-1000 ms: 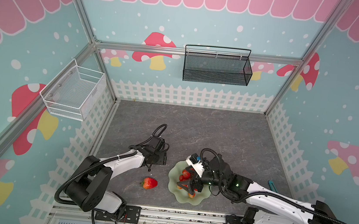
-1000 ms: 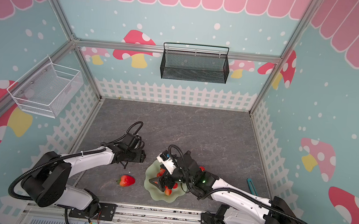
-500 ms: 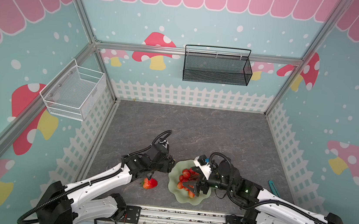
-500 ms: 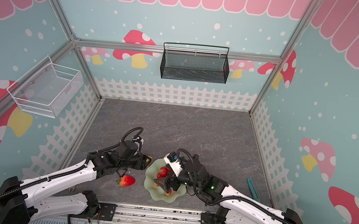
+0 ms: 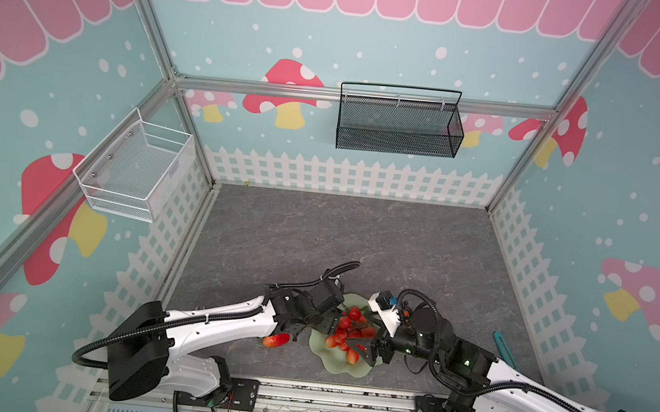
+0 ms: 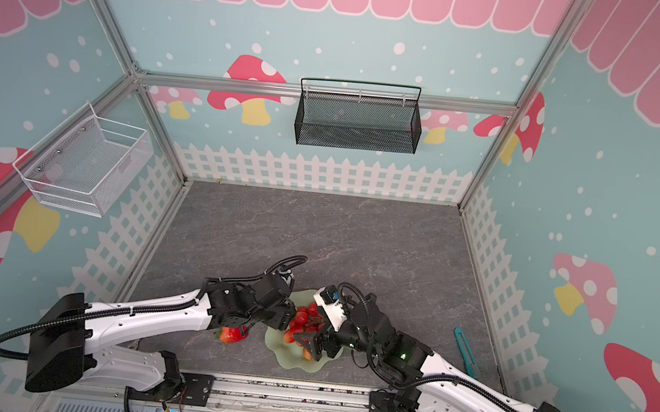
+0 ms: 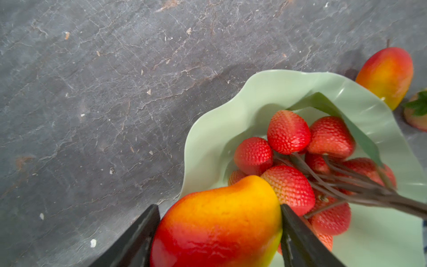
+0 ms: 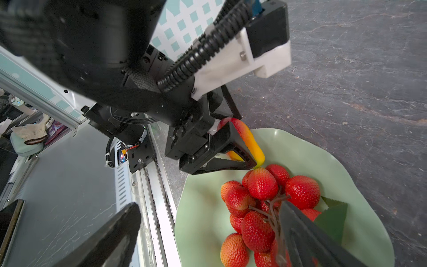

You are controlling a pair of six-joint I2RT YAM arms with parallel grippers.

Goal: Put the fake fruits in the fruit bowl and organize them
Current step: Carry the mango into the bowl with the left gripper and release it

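A: What did the left gripper (image 7: 219,233) have?
B: It was clamped on a mango (image 7: 217,222), one black finger (image 7: 136,238) on each side, held at the rim of the pale green fruit bowl (image 7: 219,129). In the right wrist view the mango's yellow tip (image 8: 251,143) hung just above the berry cluster (image 8: 261,203).
A: And the right gripper (image 8: 208,238)?
B: Spread wide, grasping nothing. One finger (image 8: 307,240) lay over the cluster's dark stem; I couldn't tell whether it touched.
A: Where were the other fruits?
B: The berry cluster (image 5: 348,334) sat in the bowl (image 5: 344,367). A second mango (image 7: 388,74) lay on the grey table (image 7: 115,92) just outside the rim, a strawberry (image 7: 418,113) beside it. In a top view, a red fruit (image 5: 276,340) lay on the table (image 5: 337,237) under the left arm, just left of the bowl.
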